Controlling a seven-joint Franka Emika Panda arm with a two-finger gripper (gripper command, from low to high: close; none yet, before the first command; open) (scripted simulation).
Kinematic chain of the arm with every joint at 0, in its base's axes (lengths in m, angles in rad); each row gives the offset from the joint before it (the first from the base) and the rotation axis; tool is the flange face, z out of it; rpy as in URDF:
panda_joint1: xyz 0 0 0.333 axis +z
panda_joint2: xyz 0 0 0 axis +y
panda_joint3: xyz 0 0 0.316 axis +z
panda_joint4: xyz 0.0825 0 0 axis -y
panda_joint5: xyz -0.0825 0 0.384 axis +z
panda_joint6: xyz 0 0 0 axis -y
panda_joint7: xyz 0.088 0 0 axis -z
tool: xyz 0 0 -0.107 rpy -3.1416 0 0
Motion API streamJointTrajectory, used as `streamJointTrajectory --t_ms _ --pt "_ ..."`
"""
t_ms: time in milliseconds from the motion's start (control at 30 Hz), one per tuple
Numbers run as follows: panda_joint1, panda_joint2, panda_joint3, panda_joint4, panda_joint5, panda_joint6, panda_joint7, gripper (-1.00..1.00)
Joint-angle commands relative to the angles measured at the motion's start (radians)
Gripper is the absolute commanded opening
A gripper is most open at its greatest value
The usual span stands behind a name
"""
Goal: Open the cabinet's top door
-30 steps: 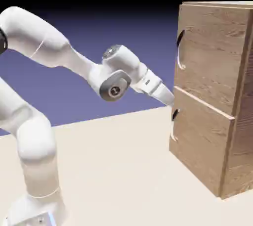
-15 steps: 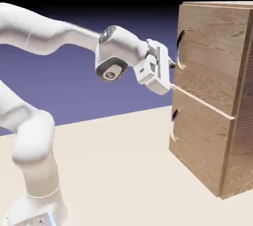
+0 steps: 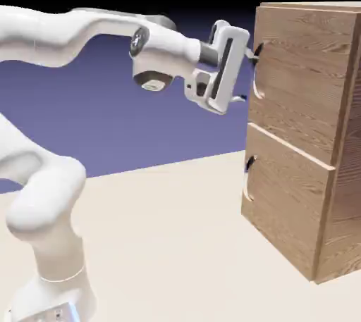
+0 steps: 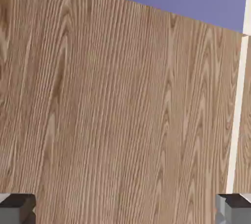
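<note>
Gripper open beside top door's handle

Cabinet (image 3: 345,194) stands upright at the exterior view's right, its far right side cut off by the frame. The white arm (image 3: 49,35) reaches over from the left, partly out of frame at the left edge. The top door (image 3: 300,74) is shut, above the lower panel (image 3: 285,208); in the hand view its wood grain fills most of the frame, with a pale strip at the right. The gripper (image 3: 248,77) is just left of the door's left edge, its fingers wide apart with nothing between them. The handle (image 3: 257,79), at that edge, lies just right of the fingertips (image 3: 244,98); its long axis runs roughly upright and its curve bows left, toward the gripper. Its upper part is dark and partly overlapped by the upper finger, so whether they touch is impossible to tell.
</note>
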Motion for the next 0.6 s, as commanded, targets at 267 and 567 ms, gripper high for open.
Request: streamJointTrajectory --t_ms 267,567 --pt "-0.143 -0.045 0.155 0.087 0.392 -0.007 0.148 0.00" --pt "-0.287 -0.090 0.310 0.174 0.783 -0.015 0.296 0.00"
